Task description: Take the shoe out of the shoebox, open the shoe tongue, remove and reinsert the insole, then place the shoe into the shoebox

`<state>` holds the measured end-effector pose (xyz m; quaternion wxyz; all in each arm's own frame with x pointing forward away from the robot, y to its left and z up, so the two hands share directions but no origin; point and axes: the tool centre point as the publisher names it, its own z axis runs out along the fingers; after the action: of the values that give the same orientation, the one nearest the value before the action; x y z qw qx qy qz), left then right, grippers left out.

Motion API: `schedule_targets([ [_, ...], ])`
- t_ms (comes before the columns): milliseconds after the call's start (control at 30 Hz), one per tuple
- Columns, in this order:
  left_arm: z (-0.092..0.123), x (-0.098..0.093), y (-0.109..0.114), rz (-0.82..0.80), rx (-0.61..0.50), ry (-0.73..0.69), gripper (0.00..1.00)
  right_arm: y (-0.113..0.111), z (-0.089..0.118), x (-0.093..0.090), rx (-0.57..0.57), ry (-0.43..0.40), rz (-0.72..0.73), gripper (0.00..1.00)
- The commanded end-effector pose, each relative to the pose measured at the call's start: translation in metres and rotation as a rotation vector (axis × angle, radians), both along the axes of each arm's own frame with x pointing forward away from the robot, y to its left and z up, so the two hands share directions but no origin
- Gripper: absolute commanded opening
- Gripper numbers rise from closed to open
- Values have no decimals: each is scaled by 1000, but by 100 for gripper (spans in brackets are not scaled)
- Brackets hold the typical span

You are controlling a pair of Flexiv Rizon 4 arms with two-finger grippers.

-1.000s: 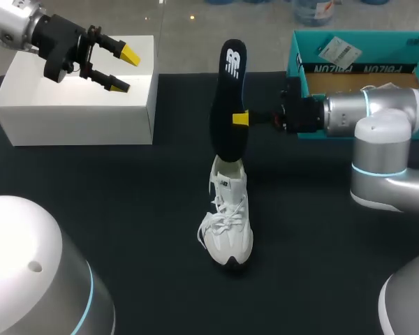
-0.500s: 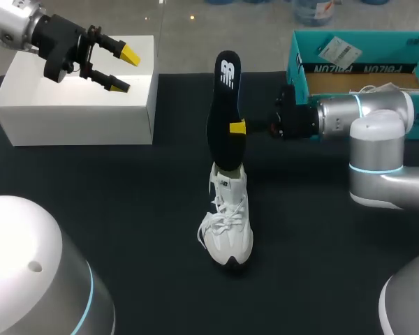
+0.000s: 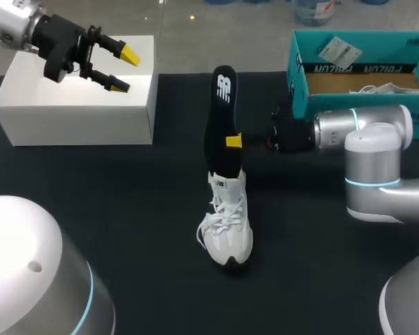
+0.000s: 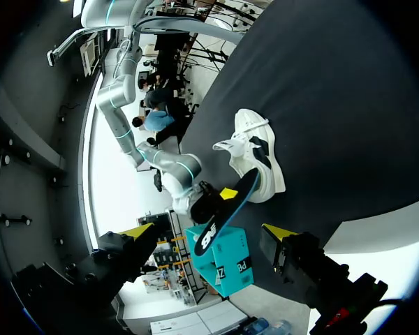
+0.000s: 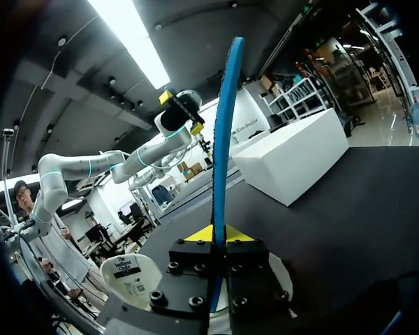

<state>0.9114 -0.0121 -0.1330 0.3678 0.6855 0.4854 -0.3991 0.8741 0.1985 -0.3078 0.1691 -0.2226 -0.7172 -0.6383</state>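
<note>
Shoe [image 3: 227,223]: white, on the dark table [image 3: 126,195], well apart from the teal shoebox [image 3: 356,66].
Insole [image 3: 220,118]: on end, its lower tip in the shoe's opening, seemingly for reinserting.
My right gripper [image 3: 234,141]: pinches the insole mid-length to steer it.
My left gripper [image 3: 123,70]: spread, empty, clear above the white box [image 3: 77,112].

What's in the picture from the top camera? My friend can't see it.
The right gripper holds a black insole upright, its lower end at the heel opening of a white sneaker on a black table. The left gripper hangs open above a white box; a teal shoebox stands far right.
</note>
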Motion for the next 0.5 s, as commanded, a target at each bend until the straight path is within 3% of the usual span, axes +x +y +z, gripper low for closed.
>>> schedule_targets([
  [33, 0, -1, 0, 1, 3, -2, 100, 4, -5, -7, -24, 15, -9, 0],
  [500, 0, -1, 0, 1, 3, -2, 100, 1, -21, -31, -39, 74, -51, 0],
])
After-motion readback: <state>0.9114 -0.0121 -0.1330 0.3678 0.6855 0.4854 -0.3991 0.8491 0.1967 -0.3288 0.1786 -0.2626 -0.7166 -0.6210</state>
